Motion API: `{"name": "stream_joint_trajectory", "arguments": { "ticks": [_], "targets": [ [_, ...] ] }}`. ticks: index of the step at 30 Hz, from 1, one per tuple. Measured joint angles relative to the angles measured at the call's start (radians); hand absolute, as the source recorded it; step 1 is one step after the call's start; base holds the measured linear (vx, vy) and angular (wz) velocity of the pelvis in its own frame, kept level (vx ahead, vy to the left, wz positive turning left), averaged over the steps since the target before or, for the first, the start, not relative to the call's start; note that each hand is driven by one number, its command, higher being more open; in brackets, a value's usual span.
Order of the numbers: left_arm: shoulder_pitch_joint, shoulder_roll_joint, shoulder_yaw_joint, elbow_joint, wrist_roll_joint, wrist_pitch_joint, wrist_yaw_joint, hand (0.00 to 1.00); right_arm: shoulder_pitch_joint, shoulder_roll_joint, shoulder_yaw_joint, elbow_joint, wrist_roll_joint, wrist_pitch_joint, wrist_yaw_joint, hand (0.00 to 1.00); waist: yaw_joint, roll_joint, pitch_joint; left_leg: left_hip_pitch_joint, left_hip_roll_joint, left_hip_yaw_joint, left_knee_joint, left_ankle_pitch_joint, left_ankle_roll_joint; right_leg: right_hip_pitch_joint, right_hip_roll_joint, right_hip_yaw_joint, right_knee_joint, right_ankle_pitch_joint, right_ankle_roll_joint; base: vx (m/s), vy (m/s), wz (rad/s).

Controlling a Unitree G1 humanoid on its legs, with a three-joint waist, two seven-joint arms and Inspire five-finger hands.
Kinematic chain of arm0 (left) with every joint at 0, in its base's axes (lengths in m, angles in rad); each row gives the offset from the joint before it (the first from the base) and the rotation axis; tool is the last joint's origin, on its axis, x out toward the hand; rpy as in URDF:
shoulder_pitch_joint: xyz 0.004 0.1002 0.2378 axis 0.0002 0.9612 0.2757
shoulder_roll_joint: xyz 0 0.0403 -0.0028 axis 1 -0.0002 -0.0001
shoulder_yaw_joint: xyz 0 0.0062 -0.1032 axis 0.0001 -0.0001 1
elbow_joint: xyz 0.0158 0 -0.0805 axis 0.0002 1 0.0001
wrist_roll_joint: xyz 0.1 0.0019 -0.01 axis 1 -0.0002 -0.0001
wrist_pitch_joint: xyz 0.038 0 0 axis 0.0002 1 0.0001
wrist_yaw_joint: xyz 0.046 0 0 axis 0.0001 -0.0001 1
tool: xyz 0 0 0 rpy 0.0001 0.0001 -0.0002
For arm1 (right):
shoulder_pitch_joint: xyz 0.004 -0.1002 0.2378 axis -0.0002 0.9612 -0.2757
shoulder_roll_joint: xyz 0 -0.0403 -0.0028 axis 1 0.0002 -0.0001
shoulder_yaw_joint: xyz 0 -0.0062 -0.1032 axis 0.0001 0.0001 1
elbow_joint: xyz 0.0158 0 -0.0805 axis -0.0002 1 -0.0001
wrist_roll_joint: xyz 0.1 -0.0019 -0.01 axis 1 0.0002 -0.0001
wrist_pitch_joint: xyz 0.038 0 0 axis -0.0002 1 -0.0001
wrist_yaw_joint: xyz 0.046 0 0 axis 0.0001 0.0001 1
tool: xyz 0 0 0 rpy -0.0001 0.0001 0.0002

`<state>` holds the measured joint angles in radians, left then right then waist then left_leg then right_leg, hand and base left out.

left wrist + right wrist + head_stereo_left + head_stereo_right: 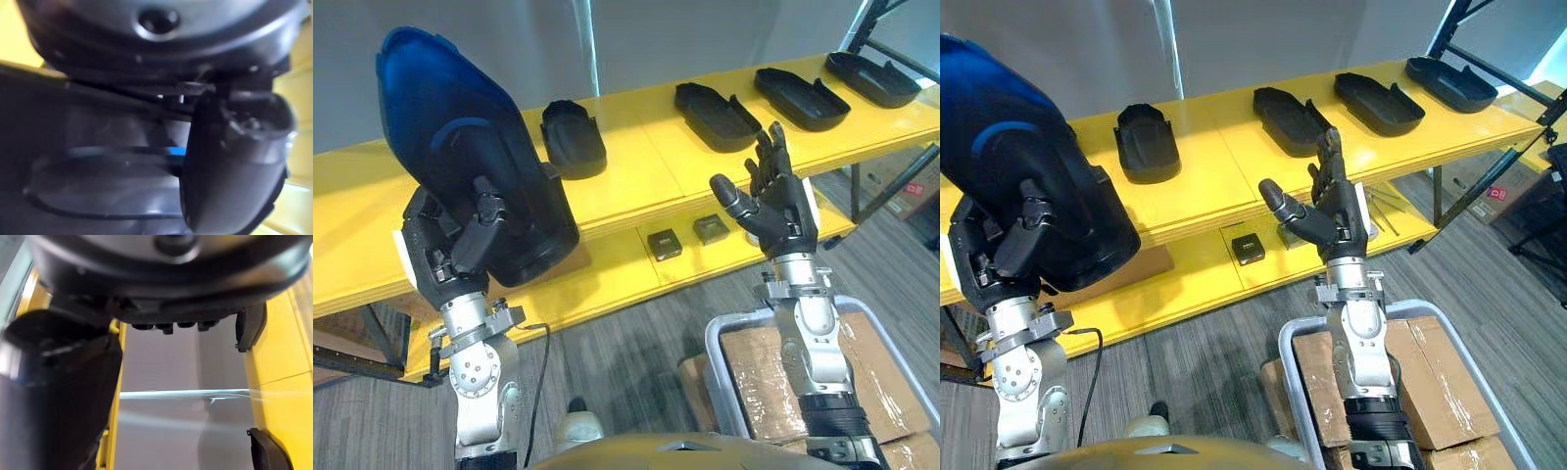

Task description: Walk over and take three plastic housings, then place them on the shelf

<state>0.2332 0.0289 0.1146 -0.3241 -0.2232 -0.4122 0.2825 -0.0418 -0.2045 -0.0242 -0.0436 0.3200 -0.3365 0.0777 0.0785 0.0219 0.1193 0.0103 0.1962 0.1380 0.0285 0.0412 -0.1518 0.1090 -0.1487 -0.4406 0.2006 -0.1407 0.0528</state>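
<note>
Left eye view shows the left hand point(460, 250) curled round a plastic housing point(450, 117) held up before the yellow shelf point(636, 147), right hand point(781, 211) spread and empty; best lower it flat onto bare board, clear of the shelved housings point(573, 139).

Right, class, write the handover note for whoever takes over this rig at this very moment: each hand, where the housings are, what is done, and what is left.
Left hand: shut on the held housing, raised in front of the yellow shelf, not yet set down.
Right hand: open and empty, raised before the shelf.
Lying on the shelf's top board, left to right: first housing, second housing, third housing, fourth housing.
Done: four housings lie on the shelf; who placed them cannot be told.
Left: set the held housing on the top board. The bare stretch left of the first looks likely.
</note>
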Motion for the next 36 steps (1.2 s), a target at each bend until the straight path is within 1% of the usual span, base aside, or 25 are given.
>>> {"name": "stream_joint_trajectory", "arguments": {
  "ticks": [1,3,6,10,13,14,15,16,17,18,19,22,24,25,26,28,30,31,32,33,34,35,36],
  "targets": [
    [0.002,0.002,-0.005,0.0,0.001,0.005,-0.003,0.0,0.006,0.015,-0.001,-0.002,0.001,0.0,-0.001,1.0,-0.002,-0.008,-0.004,0.001,-0.011,-0.001,-0.013,0.005,0.004,0.002,-0.007,0.0,-0.011,0.005,0.009,0.08,0.043,0.09],
    [0.003,0.009,-0.006,0.0,0.004,0.014,-0.003,0.0,0.024,0.025,-0.002,-0.005,0.001,0.0,-0.002,1.0,-0.003,-0.011,-0.003,0.008,-0.027,0.0,-0.029,0.01,0.01,0.003,-0.015,0.001,-0.014,0.012,0.02,0.05,0.046,0.09],
    [0.023,0.012,-0.001,0.0,0.01,0.021,-0.003,0.0,0.068,0.055,-0.001,-0.007,0.011,0.0,0.003,1.0,-0.003,-0.012,-0.003,0.033,-0.047,0.002,-0.053,0.015,0.017,0.019,-0.034,0.006,-0.015,0.018,0.028,0.03,0.05,0.07],
    [0.08,0.015,0.001,-0.041,0.065,0.022,0.001,0.0,0.077,0.074,0.04,-0.006,0.083,0.0,0.013,1.0,-0.002,-0.021,0.002,0.03,-0.052,-0.002,-0.054,0.016,0.018,0.018,-0.038,0.005,-0.015,0.02,0.03,-0.01,0.005,0.02],
    [0.09,0.017,-0.002,-0.053,0.122,0.022,0.0,0.0,0.074,0.092,0.052,-0.002,0.098,-0.001,0.033,1.0,-0.01,-0.018,0.003,-0.015,-0.057,-0.035,-0.049,0.033,0.027,0.015,-0.036,-0.026,-0.03,0.02,0.03,-0.08,-0.022,0.37],
    [0.09,0.016,-0.003,-0.058,0.125,0.022,0.0,0.0,0.066,0.089,0.056,0.01,0.096,-0.001,0.044,1.0,-0.025,-0.011,0.007,-0.043,-0.062,-0.044,-0.049,0.047,0.04,0.011,-0.038,-0.057,-0.035,0.02,0.031,-0.12,-0.009,0.79],
    [0.087,0.017,-0.003,-0.058,0.125,0.022,-0.005,0.0,0.064,0.087,0.057,0.019,0.089,-0.001,0.045,1.0,-0.038,-0.002,0.011,-0.07,-0.058,-0.009,-0.048,0.041,0.075,0.012,-0.043,-0.093,-0.043,0.02,0.031,-0.12,-0.009,0.83],
    [0.085,0.017,-0.004,-0.058,0.126,0.022,-0.006,0.0,0.063,0.084,0.057,0.025,0.088,-0.001,0.045,1.0,-0.045,0.004,0.015,-0.078,-0.045,0.044,-0.044,0.04,0.079,0.014,-0.043,-0.11,-0.045,0.022,0.035,-0.07,0.003,0.86],
    [0.083,0.017,-0.008,-0.058,0.125,0.022,-0.006,0.0,0.062,0.077,0.059,0.037,0.088,-0.002,0.045,1.0,-0.054,0.015,0.02,-0.089,-0.039,0.078,-0.046,0.053,0.089,0.015,-0.045,-0.126,-0.042,0.024,0.038,-0.04,0.02,0.79],
    [0.081,0.017,-0.018,-0.058,0.125,0.021,-0.004,0.0,0.058,0.058,0.062,0.058,0.089,-0.003,0.045,1.0,-0.05,0.033,0.025,-0.093,-0.039,0.078,-0.054,0.096,0.085,0.016,-0.048,-0.135,-0.035,0.024,0.038,-0.04,0.058,0.68],
    [0.087,0.017,-0.02,-0.058,0.125,0.022,-0.001,0.0,0.043,0.044,0.071,0.09,0.089,-0.003,0.05,1.0,-0.039,0.042,0.031,-0.089,-0.047,0.075,-0.064,0.107,0.084,0.016,-0.058,-0.136,-0.024,0.023,0.039,-0.04,0.078,0.4],
    [0.094,0.017,-0.012,-0.058,0.123,0.022,0.013,0.0,0.004,0.046,0.11,0.132,0.099,-0.003,0.065,1.0,-0.013,0.046,0.03,-0.076,-0.069,0.069,-0.091,0.127,0.087,0.02,-0.074,-0.135,-0.022,0.022,0.041,-0.07,0.081,0.13],
    [0.11,0.016,0.003,-0.058,0.116,0.022,0.008,0.0,-0.014,0.047,0.149,0.138,0.102,-0.003,0.082,1.0,-0.008,0.045,0.03,-0.058,-0.082,0.066,-0.113,0.138,0.09,0.031,-0.083,-0.135,-0.022,0.02,0.046,-0.05,0.045,0.11],
    [0.129,0.014,0.015,-0.058,0.116,0.022,-0.006,0.0,-0.017,0.051,0.187,0.138,0.098,-0.007,0.096,1.0,-0.002,0.043,0.029,-0.05,-0.088,0.063,-0.114,0.138,0.091,0.044,-0.095,-0.137,-0.022,0.015,0.056,-0.05,0.034,0.14],
    [0.134,0.014,0.02,-0.058,0.116,0.022,-0.011,0.0,-0.017,0.054,0.201,0.138,0.097,-0.007,0.1,1.0,0.0,0.043,0.029,-0.047,-0.096,0.061,-0.116,0.138,0.091,0.049,-0.098,-0.139,-0.023,0.014,0.059,-0.05,0.036,0.19],
    [0.136,0.014,0.031,-0.058,0.116,0.022,-0.03,0.0,-0.017,0.061,0.245,0.144,0.075,-0.007,0.103,1.0,0.003,0.041,0.03,-0.049,-0.119,0.047,-0.117,0.139,0.092,0.059,-0.117,-0.155,-0.017,0.007,0.085,-0.06,0.048,0.26],
    [0.131,0.014,0.031,-0.058,0.115,0.021,-0.052,0.0,-0.014,0.068,0.252,0.162,0.052,-0.008,0.087,1.0,0.002,0.037,0.032,-0.048,-0.136,0.043,-0.117,0.142,0.097,0.063,-0.14,-0.17,0.006,-0.001,0.096,-0.06,0.078,0.28],
    [0.127,0.015,0.031,-0.058,0.114,0.021,-0.071,0.0,-0.011,0.072,0.251,0.17,0.039,-0.008,0.066,1.0,0.002,0.031,0.036,-0.047,-0.15,0.043,-0.116,0.143,0.1,0.062,-0.162,-0.183,0.028,-0.007,0.097,-0.05,0.096,0.27],
    [0.127,0.016,0.031,-0.058,0.113,0.02,-0.081,0.0,-0.011,0.073,0.249,0.175,0.037,-0.009,0.055,1.0,0.002,0.027,0.038,-0.047,-0.156,0.046,-0.117,0.143,0.104,0.061,-0.17,-0.186,0.038,-0.01,0.094,-0.04,0.098,0.17],
    [0.127,0.02,0.031,-0.058,0.109,0.02,-0.103,0.0,-0.011,0.076,0.246,0.185,0.031,-0.016,0.031,1.0,0.001,0.02,0.042,-0.047,-0.167,0.051,-0.117,0.142,0.114,0.052,-0.187,-0.181,0.06,-0.013,0.089,-0.03,0.077,0.07],
    [0.127,0.026,0.032,-0.058,0.107,0.02,-0.115,0.0,-0.011,0.08,0.241,0.186,0.022,-0.017,0.018,1.0,0.001,0.013,0.045,-0.048,-0.167,0.051,-0.117,0.142,0.119,0.043,-0.193,-0.165,0.075,-0.016,0.08,-0.04,0.076,0.02],
    [0.126,0.043,0.033,-0.058,0.107,0.02,-0.124,0.0,-0.01,0.084,0.232,0.186,0.021,-0.017,0.009,1.0,-0.003,0.003,0.049,-0.051,-0.168,0.05,-0.117,0.143,0.127,0.026,-0.186,-0.107,0.082,-0.008,0.068,-0.03,0.048,0.04],
    [0.124,0.054,0.032,-0.058,0.107,0.02,-0.129,0.0,-0.009,0.088,0.23,0.186,0.022,-0.018,0.004,1.0,-0.007,-0.001,0.049,-0.056,-0.166,0.042,-0.117,0.145,0.131,0.016,-0.174,-0.064,0.08,-0.003,0.059,-0.09,0.033,0.27]
  ]
}}
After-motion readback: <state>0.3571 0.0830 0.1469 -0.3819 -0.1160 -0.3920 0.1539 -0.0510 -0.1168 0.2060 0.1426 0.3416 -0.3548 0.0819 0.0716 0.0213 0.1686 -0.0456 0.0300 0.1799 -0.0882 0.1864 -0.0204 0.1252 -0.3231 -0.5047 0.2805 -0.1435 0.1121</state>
